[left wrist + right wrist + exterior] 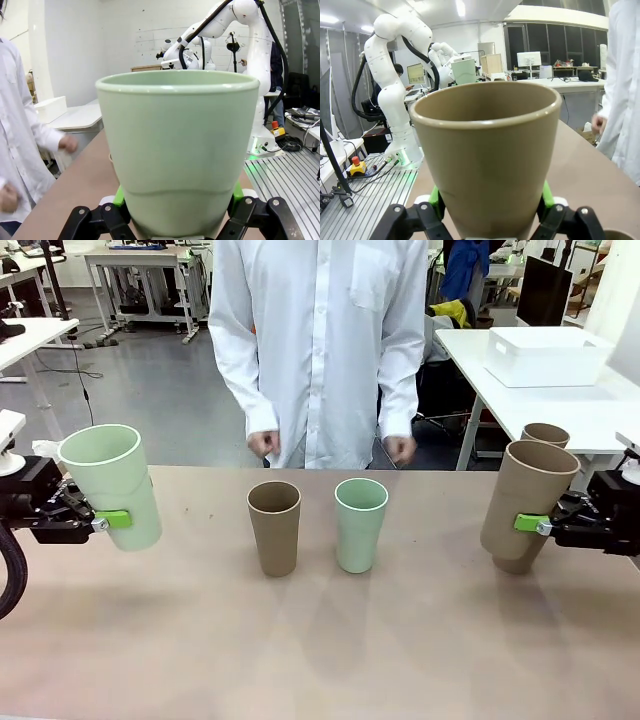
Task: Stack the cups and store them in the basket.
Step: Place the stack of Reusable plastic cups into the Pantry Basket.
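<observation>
Flanking open tabletop (320,645), left pincer (124,517) and right pincer (521,525) clamp cups (106,468).

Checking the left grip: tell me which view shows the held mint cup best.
Front view: the whole mint cup shows, tilted, the left gripper shut on its lower wall. The left wrist view gives its rim and near wall close up, base cut off.
</observation>
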